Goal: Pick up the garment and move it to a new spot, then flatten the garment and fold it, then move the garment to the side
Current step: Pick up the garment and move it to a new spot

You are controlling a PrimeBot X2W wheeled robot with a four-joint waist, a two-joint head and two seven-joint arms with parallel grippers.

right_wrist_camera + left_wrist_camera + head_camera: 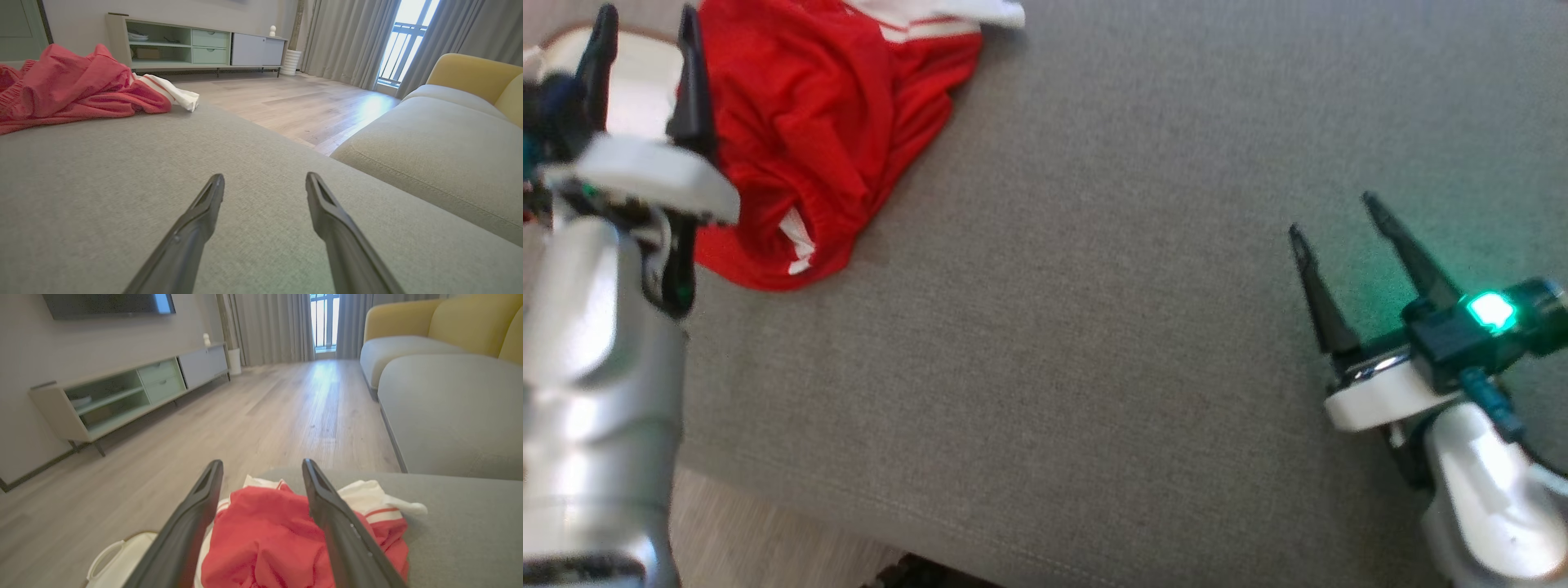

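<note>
The wide grey cushion (pixel 1094 327) is the biggest thing I see. It lies under both my grippers, and its bare cloth spreads in front of the right gripper (pixel 1331 216). Beyond the tips of the left gripper (pixel 262 465) the wooden floor (pixel 245 416) runs up to the curtains (pixel 269 326). To the right of both grippers, past the edge of the cushion, stands a sofa (pixel 429 155) with a grey seat and a yellow back. A long low cabinet (pixel 122 396) stands by the wall, far ahead and to the left of the left gripper.

The garment (pixel 825 122), red with white stripes, lies crumpled on the cushion near its edge. It is directly below and between the fingers of the left gripper. It is well apart from the right gripper, ahead of it and to its left. I cannot tell if the left fingers touch the cloth. A white tub (pixel 110 559) with a handle sits just beside the garment, to the left of the left gripper.

Both grippers are released, with the jaws spread wide, and they hold nothing. The right one carries a green light (pixel 1490 310) on its wrist.
</note>
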